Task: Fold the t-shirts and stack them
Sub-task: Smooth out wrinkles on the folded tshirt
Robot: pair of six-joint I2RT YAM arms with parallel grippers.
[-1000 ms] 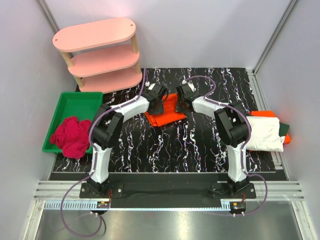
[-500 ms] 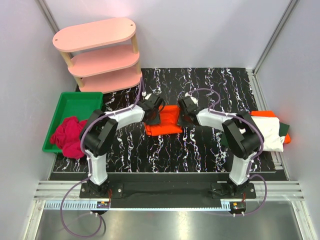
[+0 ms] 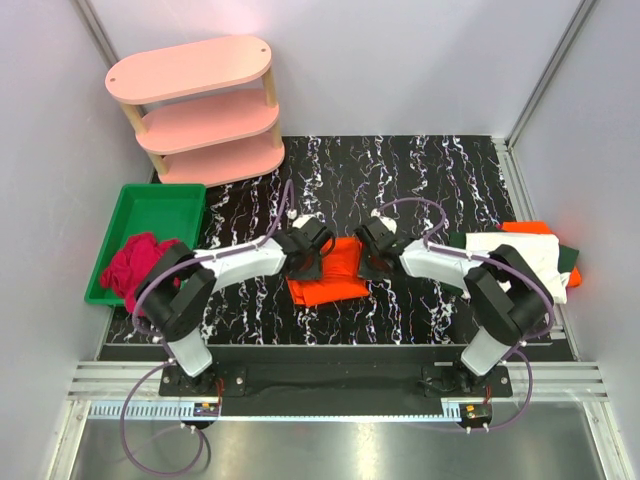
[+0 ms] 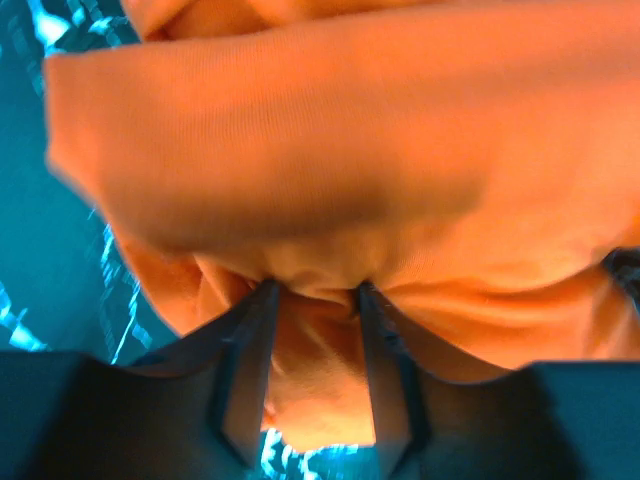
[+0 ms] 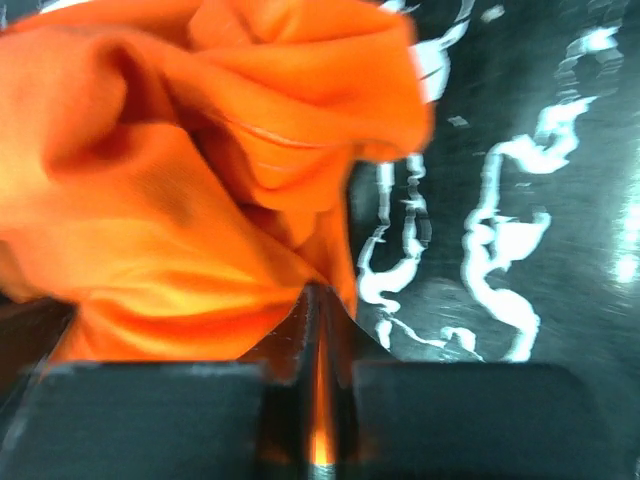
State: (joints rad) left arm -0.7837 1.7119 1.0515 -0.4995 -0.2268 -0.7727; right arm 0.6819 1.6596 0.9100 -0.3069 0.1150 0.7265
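Note:
A bright orange t-shirt (image 3: 330, 275) lies folded in the middle of the black marbled table, held from both sides. My left gripper (image 3: 305, 252) grips its left edge; in the left wrist view a thick bunch of orange cloth (image 4: 300, 150) fills the gap between the fingers of the left gripper (image 4: 313, 295). My right gripper (image 3: 372, 250) pinches the right edge; the right wrist view shows the right gripper (image 5: 318, 295) shut with a thin strip of the orange cloth (image 5: 170, 200) in it. At the right edge lies a stack with a white t-shirt (image 3: 520, 262) over dark green (image 3: 568, 258) and orange (image 3: 527, 228) ones.
A green tray (image 3: 155, 205) at the left holds a crumpled red cloth (image 3: 135, 268). A pink three-tier shelf (image 3: 200, 110) stands at the back left. Grey walls close in the table on the left, back and right.
Both grippers have drawn the orange t-shirt toward the near edge of the table, and both arms now reach lower and flatter. The stack at the right has not moved.

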